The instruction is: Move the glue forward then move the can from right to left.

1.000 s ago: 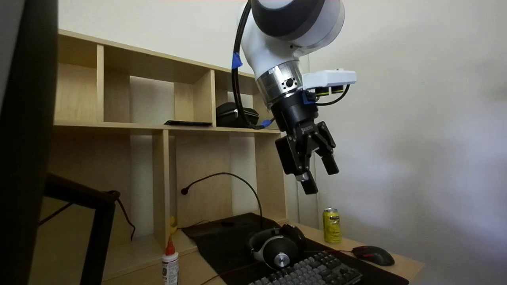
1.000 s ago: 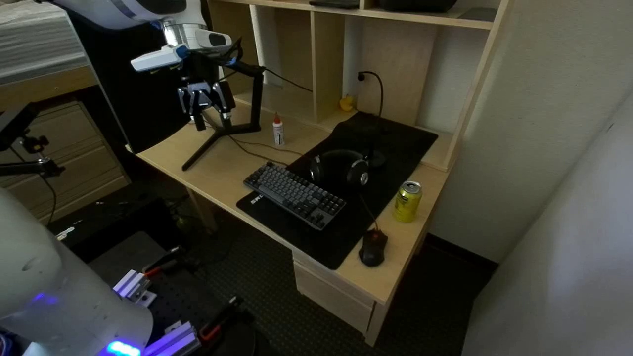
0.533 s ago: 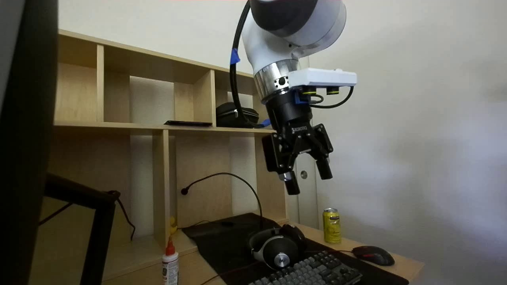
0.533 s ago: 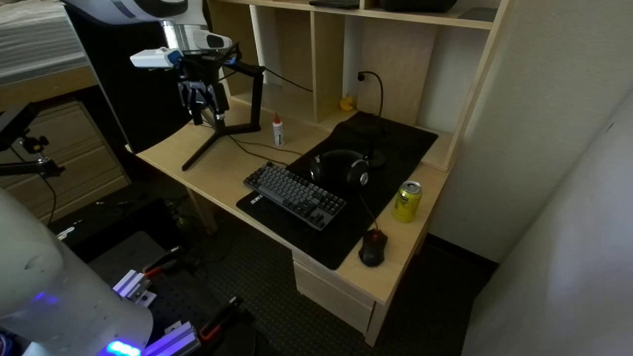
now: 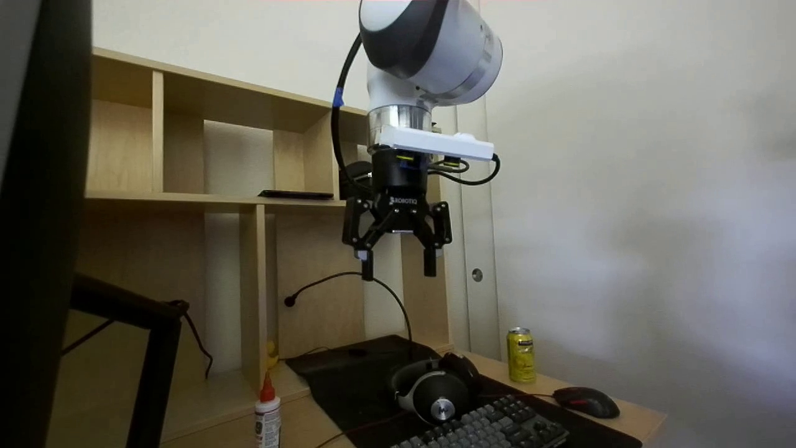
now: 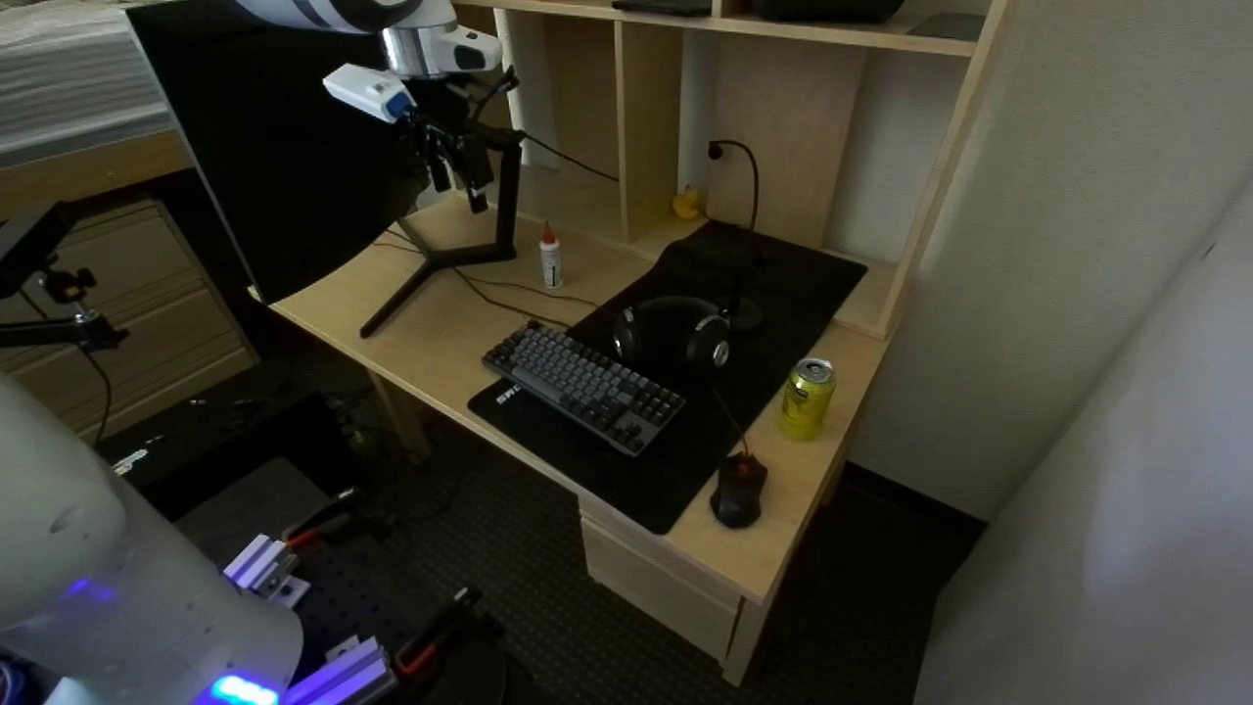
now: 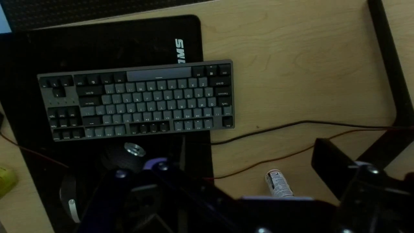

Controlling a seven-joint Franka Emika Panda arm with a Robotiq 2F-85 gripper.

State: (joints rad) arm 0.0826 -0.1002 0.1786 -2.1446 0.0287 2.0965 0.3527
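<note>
The glue, a slim white bottle with an orange-red pointed cap, stands upright on the desk. It also shows in an exterior view and, with its top hidden behind the gripper body, in the wrist view. The yellow-green can stands upright at the desk's far end beyond the mat, also seen in an exterior view; only its edge shows in the wrist view. My gripper is open and empty, pointing down high above the desk. In an exterior view the gripper is in front of the monitor stand.
A keyboard and black headphones lie on a dark mat. A mouse sits near the can. The monitor stand is beside the glue, with cables nearby. A shelf unit and bendy lamp stand behind.
My arm has turned and moved, bringing the gripper from tilted to nearly straight down. It has shifted left in one exterior view and right and up in another. Glue and can have not moved.
</note>
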